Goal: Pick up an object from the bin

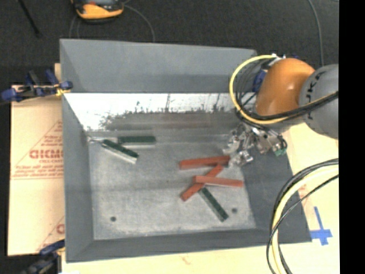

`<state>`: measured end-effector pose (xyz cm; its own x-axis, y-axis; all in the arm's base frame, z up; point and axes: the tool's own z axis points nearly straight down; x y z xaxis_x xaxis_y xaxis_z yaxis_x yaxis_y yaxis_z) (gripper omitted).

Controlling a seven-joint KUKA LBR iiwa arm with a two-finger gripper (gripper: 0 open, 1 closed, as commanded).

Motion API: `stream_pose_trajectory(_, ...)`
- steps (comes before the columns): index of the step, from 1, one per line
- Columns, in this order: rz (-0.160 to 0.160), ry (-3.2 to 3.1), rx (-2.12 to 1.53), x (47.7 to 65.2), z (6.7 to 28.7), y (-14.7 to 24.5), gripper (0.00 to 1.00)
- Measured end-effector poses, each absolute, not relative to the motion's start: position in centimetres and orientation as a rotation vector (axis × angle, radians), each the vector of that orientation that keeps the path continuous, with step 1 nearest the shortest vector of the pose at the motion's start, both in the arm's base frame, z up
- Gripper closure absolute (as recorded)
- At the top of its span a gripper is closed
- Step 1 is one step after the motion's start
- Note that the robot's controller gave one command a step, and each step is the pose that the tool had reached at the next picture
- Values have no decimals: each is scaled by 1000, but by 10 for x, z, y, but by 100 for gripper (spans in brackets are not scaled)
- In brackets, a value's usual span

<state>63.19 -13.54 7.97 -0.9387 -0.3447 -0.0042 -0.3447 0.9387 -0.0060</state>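
low by the right wall of the bin point(142, 204): gripper point(244, 150), spread or shut cannot tell. just left of it, upper red stick point(201, 163), long axis left-right, near end almost touching.

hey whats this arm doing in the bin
A robot arm comes into the grey metal bin from the right. Its gripper sits low by the right end of the upper red stick, which lies flat on the bin floor, so nothing is lifted yet. Two more red sticks and a green stick lie crossed just below it. Two other green sticks lie apart at the left.
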Motion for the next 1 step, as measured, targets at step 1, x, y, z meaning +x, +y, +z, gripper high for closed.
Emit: stream_pose_trajectory(1,-8,3088,-550,632,80,-135,100)
